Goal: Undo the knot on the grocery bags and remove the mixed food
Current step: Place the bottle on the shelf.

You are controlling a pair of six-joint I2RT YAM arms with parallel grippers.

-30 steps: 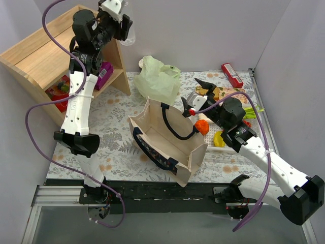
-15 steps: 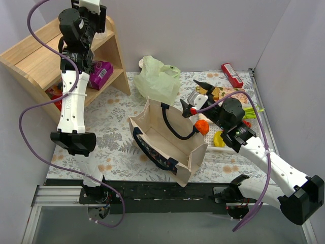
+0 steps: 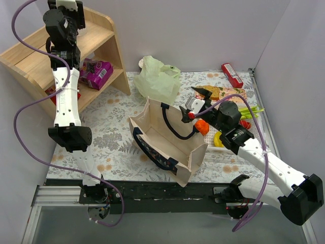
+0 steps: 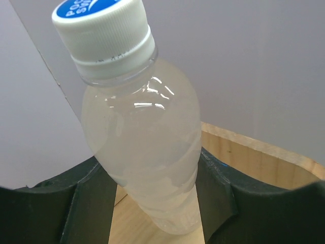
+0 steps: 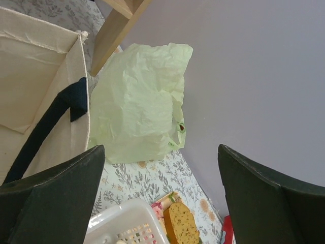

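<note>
My left gripper point(image 4: 152, 203) is shut on a clear bottle point(image 4: 147, 137) with a white and blue cap, held tilted over the wooden shelf point(image 4: 249, 152). In the top view that left gripper point(image 3: 76, 23) is high at the shelf's top left. The right gripper point(image 3: 199, 96) stands open and empty above the beige tote point(image 3: 167, 137), facing the pale green bag point(image 5: 137, 101). That pale green bag point(image 3: 157, 79) lies crumpled behind the tote, and its knot does not show. A slice of brown bread point(image 5: 183, 226) lies beyond the right gripper point(image 5: 162, 193).
A purple packet point(image 3: 96, 73) sits on the shelf point(image 3: 30, 56). To the right lie a red packet point(image 3: 232, 74), an orange fruit point(image 3: 203, 126), a yellow pepper point(image 3: 219, 138) and green beans point(image 3: 251, 111). A white slotted basket point(image 5: 124, 223) is below the right gripper.
The left arm has swung left and back with the bottle, from the shelf's front edge to above its top. The right gripper has sunk slightly.
</note>
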